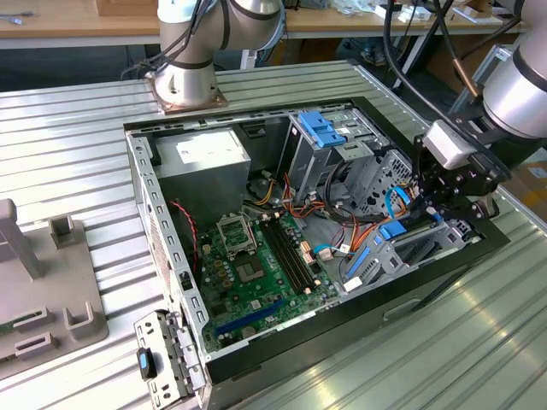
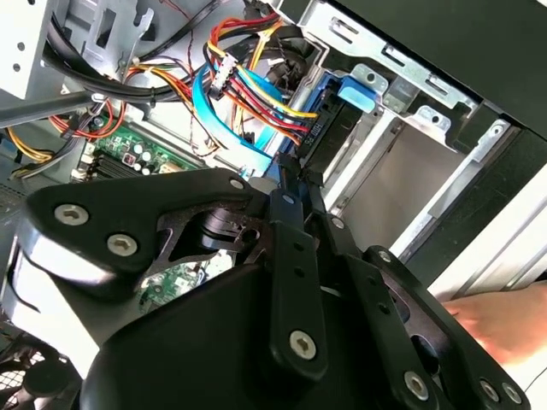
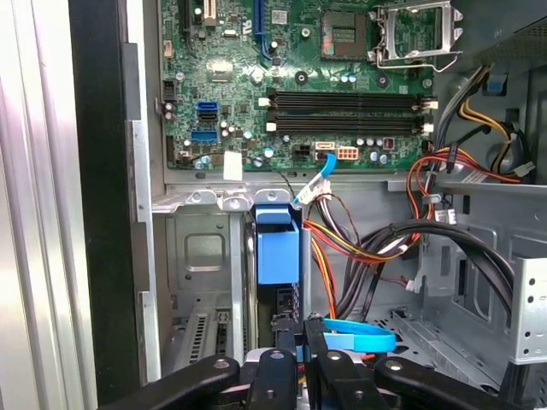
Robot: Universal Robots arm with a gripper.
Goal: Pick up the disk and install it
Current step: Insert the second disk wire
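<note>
The gripper [image 1: 433, 198] has its fingers [image 3: 314, 342] pinching the disk [image 3: 278, 248] standing edgewise in the drive cage [image 3: 201, 282] below the motherboard [image 3: 299, 77], probably rigid, fairly heavy, best held by its blue frame.

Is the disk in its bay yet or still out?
In, at least partly: the disk stands edge-on inside the metal bay, with the gripper at its rear edge. Fully seated: cannot tell.

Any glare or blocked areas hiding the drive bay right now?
In the exterior view, glare lies on the ribbed table, not the bay; in the second wrist view, the claw linkage covers the lower half; in the first wrist view, the blue carrier is evenly lit and sharp.
</note>
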